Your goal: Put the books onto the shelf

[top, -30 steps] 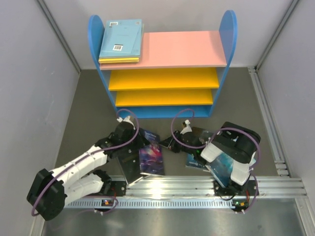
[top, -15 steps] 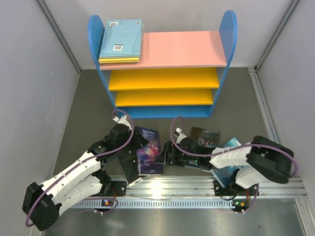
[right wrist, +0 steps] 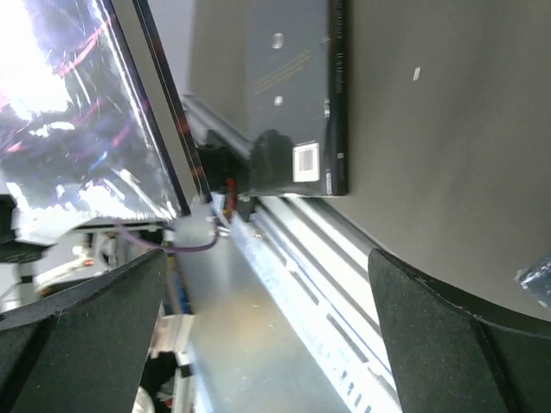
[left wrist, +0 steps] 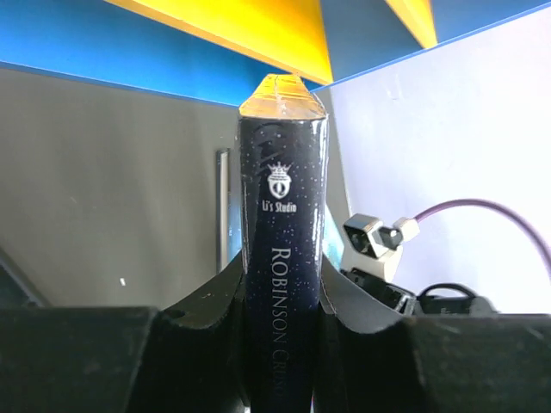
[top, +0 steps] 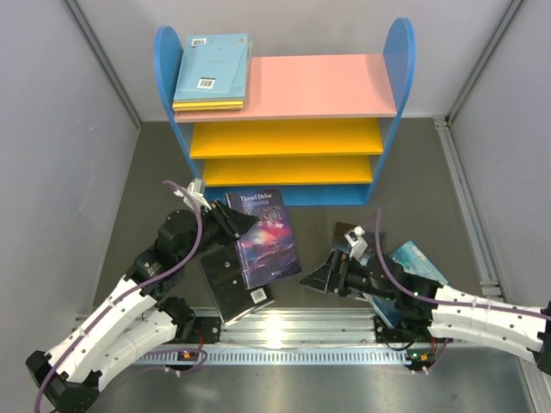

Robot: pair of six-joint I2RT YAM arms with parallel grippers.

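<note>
My left claw point(top: 229, 219) pinches the purple book point(top: 269, 239) by its spine; my right claw point(top: 318, 280) gapes empty. Next I'd pass it to my right claw.

The small blue-sided bookcase point(top: 399, 69) has its pink top board point(top: 327, 86) bare right of the stacked light-blue and yellow paperbacks point(top: 211, 70), both yellow lower boards point(top: 284, 138) open, and the raised dark purple-blue paperback point(top: 265, 237) standing before its left half, with grey floor point(top: 320, 217) free before the right.
</note>
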